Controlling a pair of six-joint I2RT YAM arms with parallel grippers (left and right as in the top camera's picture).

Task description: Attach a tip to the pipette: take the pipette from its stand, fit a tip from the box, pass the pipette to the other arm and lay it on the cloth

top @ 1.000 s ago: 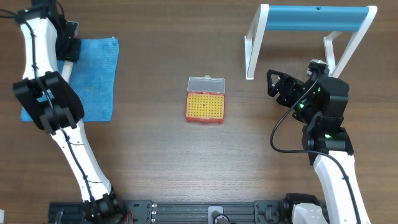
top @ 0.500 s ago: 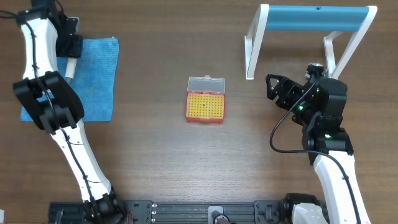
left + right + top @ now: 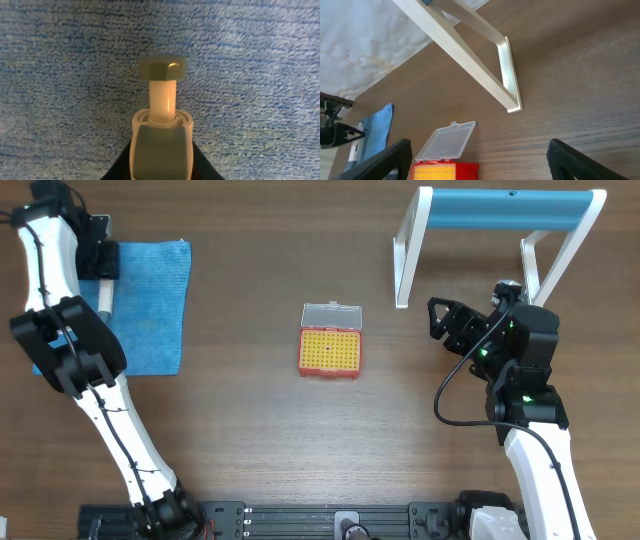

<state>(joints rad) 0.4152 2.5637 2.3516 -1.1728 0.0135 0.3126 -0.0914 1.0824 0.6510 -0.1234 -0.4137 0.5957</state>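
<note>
Pipette (image 3: pixel 103 298) is held over the cloth (image 3: pixel 150 300), upper left.
Left end effector (image 3: pixel 98 258) sits at its plunger end, grip closed; right end effector (image 3: pixel 445 325) stands open, right side.

Cloth (image 3: pixel 150 300) at left under pipette (image 3: pixel 103 298), tip box (image 3: pixel 329 352) centre, stand (image 3: pixel 500 215) right

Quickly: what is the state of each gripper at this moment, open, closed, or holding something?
Left gripper: closed on the pipette, over the cloth.
Right gripper: open, holding nothing.
</note>
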